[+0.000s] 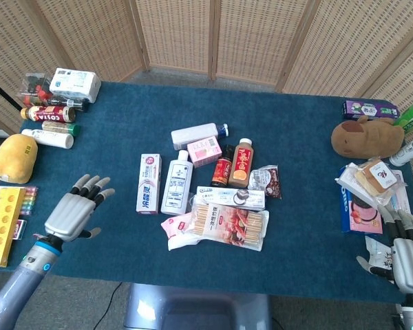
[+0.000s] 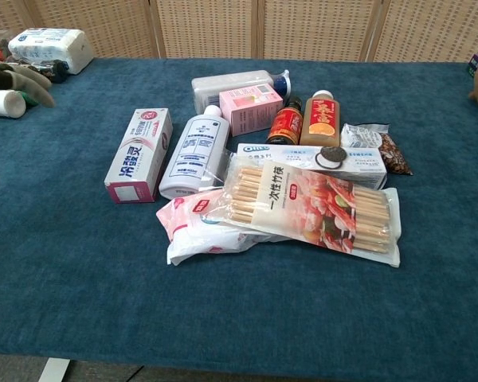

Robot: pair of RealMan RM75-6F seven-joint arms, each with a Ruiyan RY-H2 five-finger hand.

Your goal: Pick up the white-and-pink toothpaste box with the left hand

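Left hand point(image 1: 74, 212) hovers over the blue-cloth counter point(image 1: 110, 130), fingers point(image 1: 89, 184) spread, holding nothing. The white-and-pink rectangular cardboard toothpaste box point(image 1: 149, 183) lies flat to its right and slightly ahead, apart from it, long axis running front to back, just beside a white flat bottle point(image 1: 177, 183). Right hand point(image 1: 406, 256) sits far off at the counter's right edge, fingers apart, empty; left is clearly nearer.

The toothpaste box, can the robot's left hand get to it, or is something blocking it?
Probably yes. The left hand is open, out to the left of the white-and-pink toothpaste box, with only bare blue tablecloth between them. The white bottle lies close along the box's far side, so gripping there could be tight.
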